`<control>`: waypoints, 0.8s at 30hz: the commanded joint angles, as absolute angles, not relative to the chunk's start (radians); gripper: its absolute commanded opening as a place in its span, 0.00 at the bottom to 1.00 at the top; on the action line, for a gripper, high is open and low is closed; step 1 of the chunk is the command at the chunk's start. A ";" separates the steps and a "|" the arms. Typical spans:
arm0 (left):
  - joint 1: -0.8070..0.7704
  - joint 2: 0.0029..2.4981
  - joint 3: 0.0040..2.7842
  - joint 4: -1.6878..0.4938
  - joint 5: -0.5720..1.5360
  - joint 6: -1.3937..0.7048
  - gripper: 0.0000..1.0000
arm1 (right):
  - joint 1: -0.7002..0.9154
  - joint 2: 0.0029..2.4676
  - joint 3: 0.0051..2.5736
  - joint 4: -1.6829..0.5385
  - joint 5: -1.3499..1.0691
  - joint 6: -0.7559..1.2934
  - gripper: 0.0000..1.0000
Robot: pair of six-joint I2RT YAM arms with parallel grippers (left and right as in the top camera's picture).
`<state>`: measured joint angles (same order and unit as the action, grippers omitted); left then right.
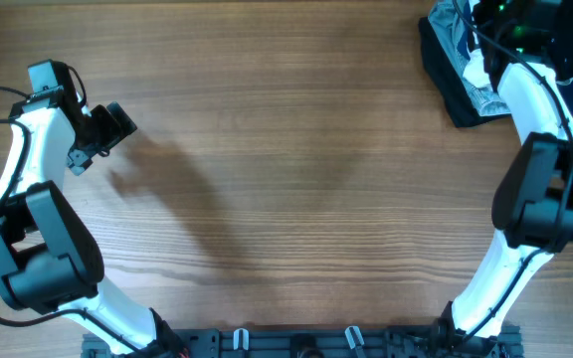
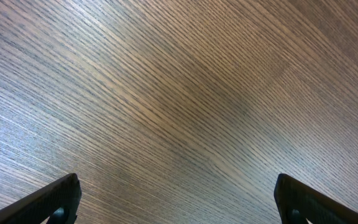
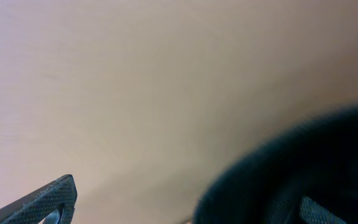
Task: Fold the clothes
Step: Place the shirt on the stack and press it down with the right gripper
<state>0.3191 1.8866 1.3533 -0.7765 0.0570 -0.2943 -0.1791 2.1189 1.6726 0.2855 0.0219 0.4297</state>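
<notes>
The right gripper point(image 3: 185, 208) stands released, its two dark fingers point(image 3: 51, 199) spread wide with nothing pinched between them. The tip on the right of the wrist view sits over a soft black fabric garment point(image 3: 303, 168), whose rounded edge reaches into the gap between the fingers (the view is blurred, so I cannot tell whether that tip touches the cloth). The other tip hangs over a bare part of the brown wood-grain table point(image 3: 135, 81). Seen from overhead, the garment point(image 1: 444, 62) lies bunched at the table's far right corner, partly under the white right arm point(image 1: 525, 109), with a grey-and-white patterned cloth point(image 1: 481, 97) lying on top of it.

The left gripper point(image 2: 176, 202) is likewise released, its fingers far apart with only table grain showing between them. From overhead it point(image 1: 115, 124) hovers above the table's left side, towards the far edge (a soft shadow falls on the wood just beside it), well apart from the garment at the opposite corner. The table's middle shows only wood.
</notes>
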 commanded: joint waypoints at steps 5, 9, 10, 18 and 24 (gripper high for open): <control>0.323 1.859 1.368 -0.778 0.055 -0.293 1.00 | -0.175 1.906 1.699 0.259 -0.096 0.263 1.00; 0.323 1.859 1.368 -0.778 0.056 -0.293 1.00 | -0.175 1.920 1.698 0.191 -0.095 0.258 1.00; 0.323 1.859 1.368 -0.778 0.056 -0.293 1.00 | -0.175 1.942 1.698 0.162 -0.094 0.257 1.00; 0.323 1.859 1.368 -0.781 0.056 -0.294 1.00 | -0.175 2.103 1.698 0.080 0.022 0.400 1.00; 0.323 1.859 1.368 -0.781 0.064 -0.297 1.00 | -0.175 2.112 1.698 -0.054 0.081 0.659 0.59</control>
